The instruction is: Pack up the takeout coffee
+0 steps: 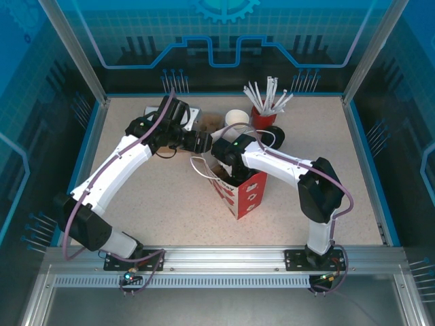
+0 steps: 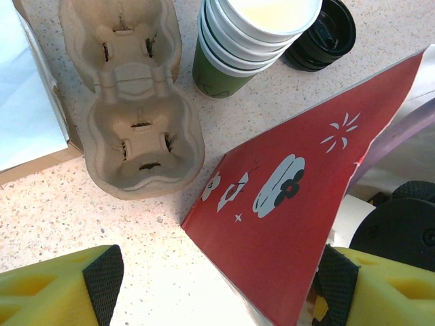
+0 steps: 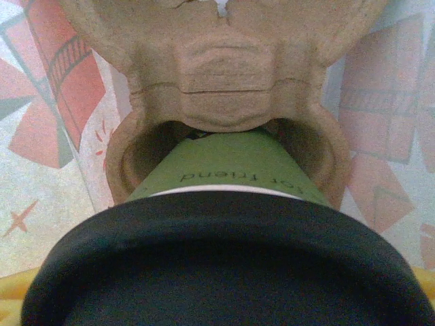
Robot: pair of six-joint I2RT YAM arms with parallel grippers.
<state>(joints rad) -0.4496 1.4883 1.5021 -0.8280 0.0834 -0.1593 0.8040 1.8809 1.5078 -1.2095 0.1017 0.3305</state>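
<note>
Inside the red bag, the right gripper holds the takeout coffee, black lid toward the wrist and its long axis aimed foot-first into the pulp carrier's nearest well. I cannot tell whether the cup is seated. The left gripper is spread wide, astride the bag wall.

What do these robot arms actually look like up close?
The left arm and right arm are slim white shells with chunky black joints. A mauve cable runs along each. The fingers are bright yellow blocks faced with black pads.
</note>
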